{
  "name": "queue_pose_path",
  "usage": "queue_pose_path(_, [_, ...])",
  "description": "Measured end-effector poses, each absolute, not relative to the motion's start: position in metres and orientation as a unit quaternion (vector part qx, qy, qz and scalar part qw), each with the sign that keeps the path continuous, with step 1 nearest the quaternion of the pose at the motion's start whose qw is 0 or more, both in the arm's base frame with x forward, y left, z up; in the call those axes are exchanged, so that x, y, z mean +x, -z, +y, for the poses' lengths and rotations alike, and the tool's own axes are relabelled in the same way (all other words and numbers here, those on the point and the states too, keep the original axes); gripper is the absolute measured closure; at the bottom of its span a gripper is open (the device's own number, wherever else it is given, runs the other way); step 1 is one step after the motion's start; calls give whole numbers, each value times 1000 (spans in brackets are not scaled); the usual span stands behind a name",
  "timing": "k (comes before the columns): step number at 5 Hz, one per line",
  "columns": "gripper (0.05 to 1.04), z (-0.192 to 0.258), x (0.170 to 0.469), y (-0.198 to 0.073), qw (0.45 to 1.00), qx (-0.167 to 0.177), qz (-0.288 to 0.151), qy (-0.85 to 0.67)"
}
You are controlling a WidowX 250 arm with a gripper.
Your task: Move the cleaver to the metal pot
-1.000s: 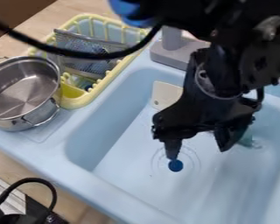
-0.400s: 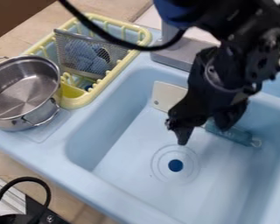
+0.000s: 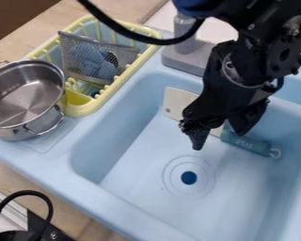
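The black gripper (image 3: 219, 135) hangs over the back part of the sink, its two fingers apart with a gap between them. Below and behind it lies the cleaver (image 3: 176, 101), its white blade toward the sink's back left wall and its teal handle extending right. The gripper hides the middle of the cleaver; a bit of blade and the start of the handle show in the gap. Whether the fingers touch it, I cannot tell. On the ledge left of the sink stands the open metal pot (image 3: 26, 96), with nothing in it.
A yellow dish rack (image 3: 84, 109) with a mesh holder and blue items stands behind the pot, beside the sink (image 3: 90, 162). The grey faucet base (image 3: 189, 60) is at the back rim. A black cable hangs across the top.
The gripper has moved up the view, away from the blue drain and toward the cleaver, with only a small shift lately. More of the teal handle shows now. The cleaver and pot have stayed put.
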State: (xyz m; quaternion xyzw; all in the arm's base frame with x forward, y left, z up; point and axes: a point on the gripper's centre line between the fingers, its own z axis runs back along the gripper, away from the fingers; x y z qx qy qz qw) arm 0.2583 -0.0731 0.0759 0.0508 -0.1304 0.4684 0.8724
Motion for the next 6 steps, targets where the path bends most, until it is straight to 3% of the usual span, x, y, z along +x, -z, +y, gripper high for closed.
queue_pose_path(2, [85, -69, 262, -75, 870, 59, -137, -470])
queue_pose_path(6, [85, -43, 246, -73, 808, 78, -165, -560])
